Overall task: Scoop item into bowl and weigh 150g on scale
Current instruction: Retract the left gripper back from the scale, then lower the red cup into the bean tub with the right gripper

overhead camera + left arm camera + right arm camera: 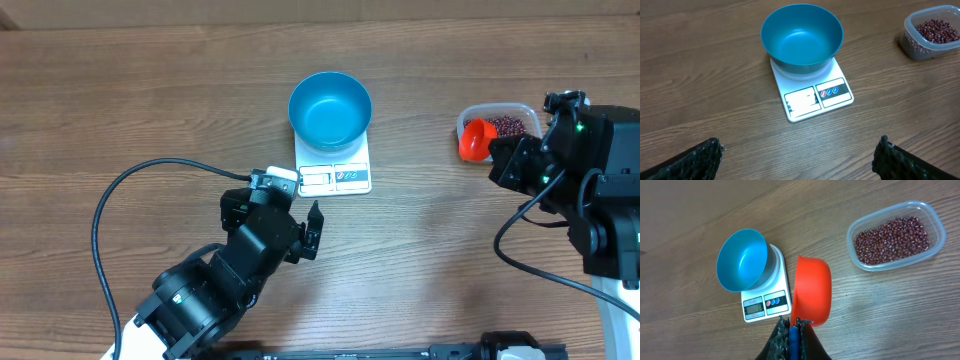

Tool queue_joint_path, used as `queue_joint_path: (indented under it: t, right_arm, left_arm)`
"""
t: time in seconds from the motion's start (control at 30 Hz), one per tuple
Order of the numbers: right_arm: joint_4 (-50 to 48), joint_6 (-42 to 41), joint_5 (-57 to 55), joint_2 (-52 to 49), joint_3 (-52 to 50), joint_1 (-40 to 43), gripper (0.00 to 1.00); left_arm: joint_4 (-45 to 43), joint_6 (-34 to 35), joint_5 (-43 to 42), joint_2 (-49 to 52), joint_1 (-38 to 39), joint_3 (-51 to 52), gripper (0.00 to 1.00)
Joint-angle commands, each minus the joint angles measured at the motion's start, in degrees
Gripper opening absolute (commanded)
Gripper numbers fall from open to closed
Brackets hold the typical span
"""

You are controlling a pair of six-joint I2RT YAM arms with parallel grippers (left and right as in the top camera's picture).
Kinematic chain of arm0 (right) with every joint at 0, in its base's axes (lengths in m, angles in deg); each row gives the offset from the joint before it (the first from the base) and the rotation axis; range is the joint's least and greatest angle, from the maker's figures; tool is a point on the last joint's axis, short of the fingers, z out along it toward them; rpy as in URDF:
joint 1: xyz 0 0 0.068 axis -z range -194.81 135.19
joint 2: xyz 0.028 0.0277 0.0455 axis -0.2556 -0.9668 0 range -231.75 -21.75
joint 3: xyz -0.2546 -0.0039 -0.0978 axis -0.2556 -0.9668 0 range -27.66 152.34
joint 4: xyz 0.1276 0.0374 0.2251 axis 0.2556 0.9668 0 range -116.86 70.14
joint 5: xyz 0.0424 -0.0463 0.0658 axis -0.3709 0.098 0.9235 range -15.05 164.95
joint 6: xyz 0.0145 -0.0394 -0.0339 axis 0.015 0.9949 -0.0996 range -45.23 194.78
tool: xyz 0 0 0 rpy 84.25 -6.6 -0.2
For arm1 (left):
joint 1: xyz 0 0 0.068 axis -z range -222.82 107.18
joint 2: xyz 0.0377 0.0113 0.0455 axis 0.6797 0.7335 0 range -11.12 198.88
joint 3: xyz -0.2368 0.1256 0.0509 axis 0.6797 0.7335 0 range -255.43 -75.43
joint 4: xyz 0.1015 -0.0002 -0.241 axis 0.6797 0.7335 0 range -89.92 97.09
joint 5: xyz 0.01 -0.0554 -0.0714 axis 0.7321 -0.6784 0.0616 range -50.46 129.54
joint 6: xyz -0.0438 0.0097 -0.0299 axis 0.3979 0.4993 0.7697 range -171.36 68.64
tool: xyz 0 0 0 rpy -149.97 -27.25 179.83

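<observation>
The blue bowl (330,108) stands empty on the white scale (335,178) at mid-table; it also shows in the left wrist view as the bowl (801,37) on the scale (812,97). The dark red beans (892,240) lie in a clear tub (505,108) at the right. My right gripper (794,322) is shut on the blue handle of an orange scoop (812,292), which hangs above the table between scale (765,300) and tub, close to the tub's left edge as the scoop (476,139) overhead. My left gripper (800,155) is open and empty, just in front of the scale.
The left arm's black cable (110,215) loops over the table at the left. The right arm's body (600,190) fills the right edge beside the tub (936,226). Bare wood lies around the scale.
</observation>
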Motion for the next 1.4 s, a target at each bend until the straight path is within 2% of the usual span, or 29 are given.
queue_joint_path:
  t: [0.0,0.47,0.63,0.77,1.0,1.37]
  right_arm:
    - [-0.31,0.44,0.02,0.2,1.57,0.2,0.04]
    - [-0.87,0.57,-2.64,-0.9,1.57,0.2,0.04]
    - [-1.27,3.1,-4.15,-3.87,1.57,0.2,0.04]
    - [-3.19,3.76,-11.45,-6.88,1.57,0.2,0.04]
    - [-8.48,12.28,-17.29,-10.56,1.57,0.22,0.04]
    - [-12.13,14.01,-24.13,-19.63,1.57,0.22,0.04]
  left_arm:
    - [-0.04,0.83,-0.07,0.07,-0.31,0.46,0.99]
    - [-0.04,0.83,-0.09,0.09,-0.31,0.46,1.0]
    - [-0.04,0.83,-0.09,0.09,-0.31,0.46,1.0]
    - [-0.04,0.83,-0.09,0.09,-0.31,0.46,1.0]
    - [-0.02,0.83,-0.09,0.09,-0.31,0.46,1.0]
    - [-0.04,0.83,-0.09,0.09,-0.31,0.46,1.0]
